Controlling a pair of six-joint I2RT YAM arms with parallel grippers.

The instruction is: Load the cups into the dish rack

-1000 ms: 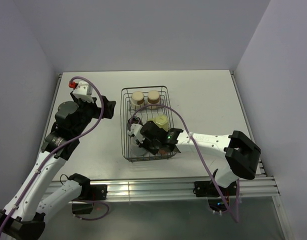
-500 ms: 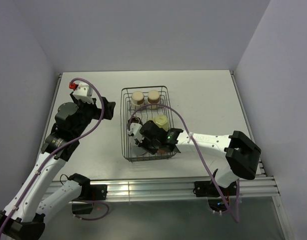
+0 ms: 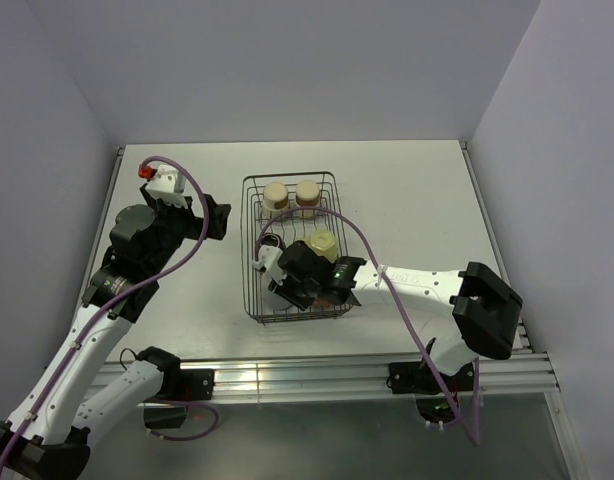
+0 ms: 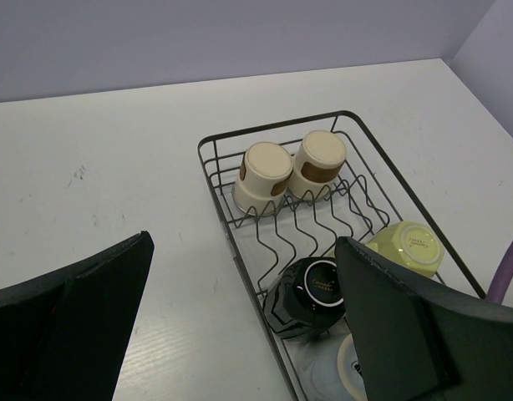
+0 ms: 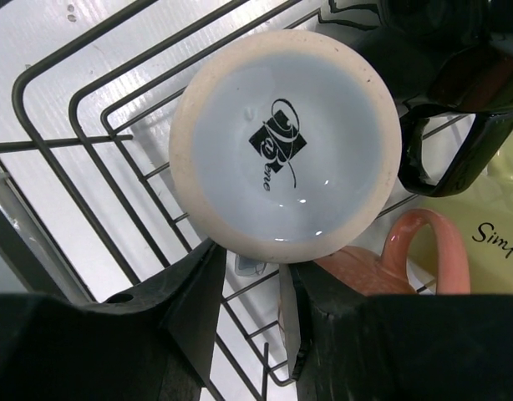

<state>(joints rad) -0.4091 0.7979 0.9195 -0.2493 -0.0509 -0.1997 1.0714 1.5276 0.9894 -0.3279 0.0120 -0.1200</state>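
The dish rack (image 3: 245, 200) is a black wire basket at the table's middle. Two tan tumblers (image 4: 265, 171) (image 4: 319, 159) stand upside down at its far end. A black cup (image 4: 311, 292) and a pale yellow mug (image 4: 407, 246) sit at mid rack. The pale blue-grey cup (image 5: 286, 142) rests base up at the near end, beside a salmon-pink mug (image 5: 432, 251). My right gripper (image 5: 256, 284) hovers at that cup's near side, open, with a small gap on each side of the bit of handle between its fingers. My left gripper (image 4: 244, 242) is open over bare table, left of the rack.
The rack's near rim (image 5: 39, 150) runs just on the near side of my right fingers. The black cup's handle (image 5: 457, 142) lies close to the pale cup. White table (image 4: 114, 167) stretches to the left of the rack, with purple walls behind.
My right gripper's jaws have spread apart and let go of the pale blue-grey cup, which stays in the rack. The left arm has not moved.
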